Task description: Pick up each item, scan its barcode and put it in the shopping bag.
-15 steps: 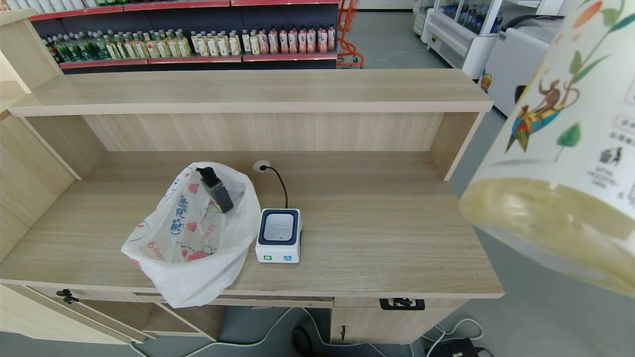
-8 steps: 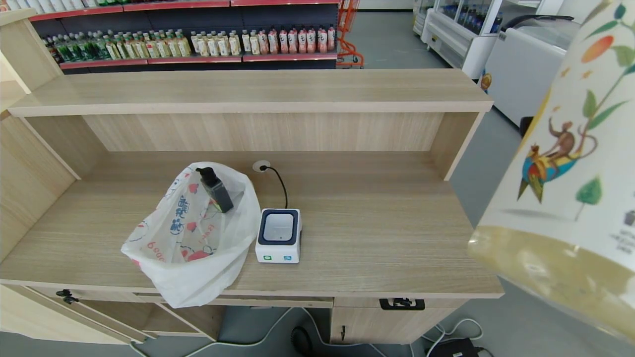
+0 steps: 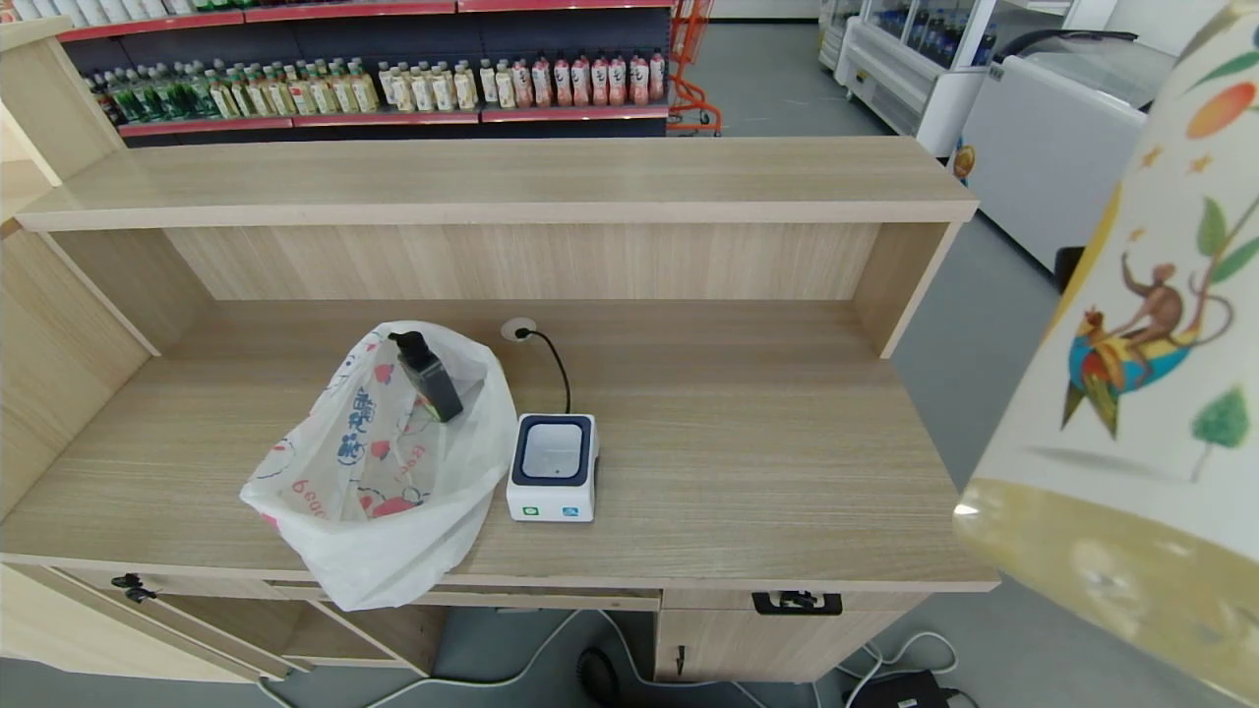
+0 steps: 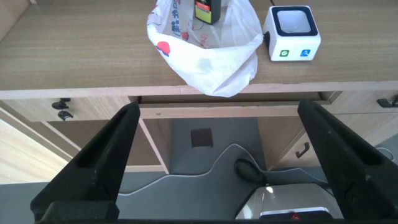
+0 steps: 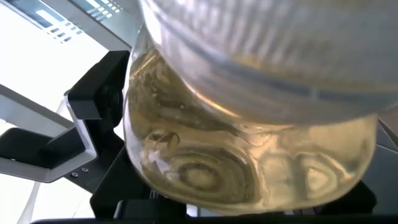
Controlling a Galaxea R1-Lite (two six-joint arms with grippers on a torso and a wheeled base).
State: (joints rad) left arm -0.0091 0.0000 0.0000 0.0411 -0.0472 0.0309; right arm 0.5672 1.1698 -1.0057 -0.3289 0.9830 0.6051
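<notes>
The drink bottle hangs along the right edge of the head view, high and off to the side of the counter, tilted, with its illustrated label facing the camera and the pale yellow liquid at the lower end. I take that as a carry pose: it is lifted but not yet over the scanner, which sits well apart from it, at centre frame with its glass window facing up. For a read, the code would have to be turned down toward that window.

In the right wrist view, the right gripper has the bottle's body pressed between its dark finger parts, so it is clamped on it.

The shopping bag stands left of centre, just beside the scanner, with its mouth spread open towards the front. That suits a short drop after scanning. A dark container leans inside the bag against its far wall, so I judge one item already packed.

The left gripper is spread wide with nothing between its fingers. It sits raised before the counter's front edge, looking down at the bag and scanner.

The right edge of the head view cuts off the bottle, so I cannot see its cap or any barcode there. In the right wrist view the bottle covers most of the fingers. The bag's folds hide its bottom and the dark container's lower end.
</notes>
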